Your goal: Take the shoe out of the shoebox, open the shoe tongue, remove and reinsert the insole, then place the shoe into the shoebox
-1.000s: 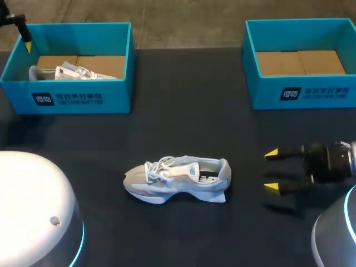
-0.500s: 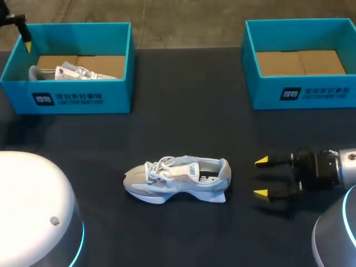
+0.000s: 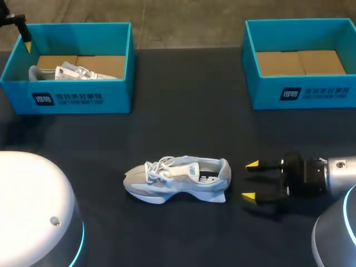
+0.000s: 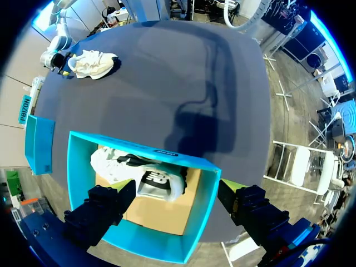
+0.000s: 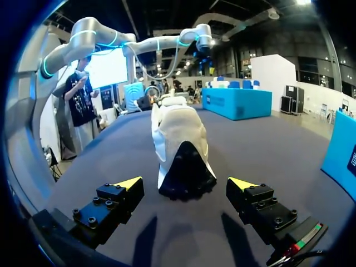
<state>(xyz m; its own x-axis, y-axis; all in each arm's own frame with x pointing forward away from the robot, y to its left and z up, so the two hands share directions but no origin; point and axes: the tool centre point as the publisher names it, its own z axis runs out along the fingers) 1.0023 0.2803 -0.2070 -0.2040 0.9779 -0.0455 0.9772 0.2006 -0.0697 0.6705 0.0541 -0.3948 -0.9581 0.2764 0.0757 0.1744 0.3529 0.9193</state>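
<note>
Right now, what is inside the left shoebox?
The left shoebox holds one white shoe on its cardboard floor. In the head view the front wall covers the shoe's lower part; anything under it is hidden.

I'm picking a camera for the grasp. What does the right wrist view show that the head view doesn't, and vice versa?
Right wrist only: the shoe with its black heel end-on, centred ahead of the open right gripper. Head only: inside the boxes, a second shoe in the left shoebox, bare cardboard in the right shoebox. Both: the shoe on the table, the gripper short of it, not touching.
</note>
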